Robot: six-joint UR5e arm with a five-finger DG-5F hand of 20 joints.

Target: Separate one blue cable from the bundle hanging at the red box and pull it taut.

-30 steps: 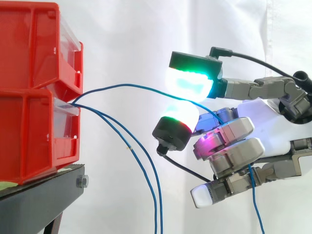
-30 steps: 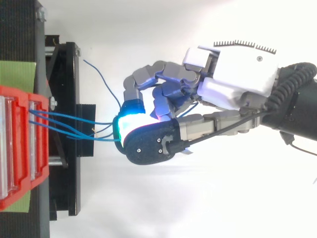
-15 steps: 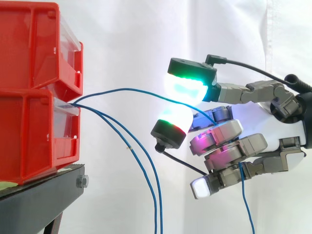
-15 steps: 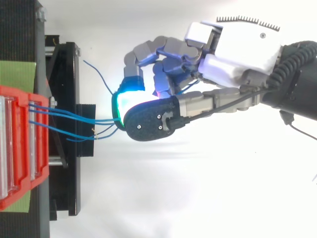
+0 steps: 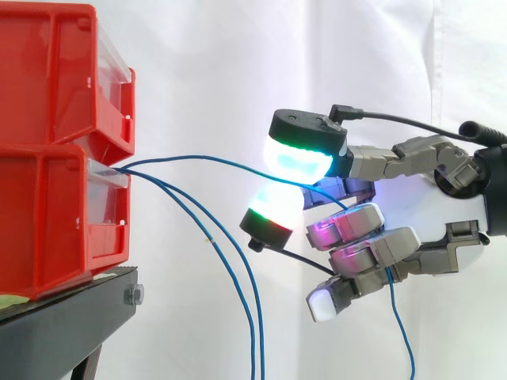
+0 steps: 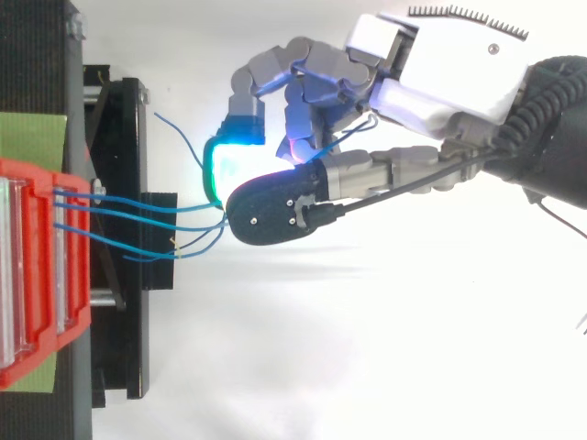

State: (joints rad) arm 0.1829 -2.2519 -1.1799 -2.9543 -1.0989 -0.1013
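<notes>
White curtain cloth (image 5: 206, 63) is seen behind the whole set-up. One blue cable (image 5: 198, 157) is led out from the gap between the two stacked red bins and carried to the right in a shallow arch, not a straight line. It is clamped between two glowing fingertip pads: an upper pad (image 5: 299, 157) lit cyan and green, and a lower pad (image 5: 273, 207) lit white with a green and red edge. Beyond the pads the same cable is passed behind the curled fingers and is left hanging loose below them, down to the lower edge of the side view.

The hand (image 5: 436, 210) is held level to the right of the bins, well apart from them, with its fingers closed together around the cable. In the top view the hand (image 6: 440, 82) is seen reaching in from the right, its pads just off the edge of the stand.

Two other blue cables (image 5: 208, 237) are seen leaving the same gap and dropping away down and to the right, apart from the pinched one and untouched by the hand.

The upper red bin (image 5: 55, 71) is stacked on the lower red bin (image 5: 47, 222), and both are carried on a black stand (image 5: 63, 324). A green sheet (image 6: 32, 137) is seen beside the bins from above.
</notes>
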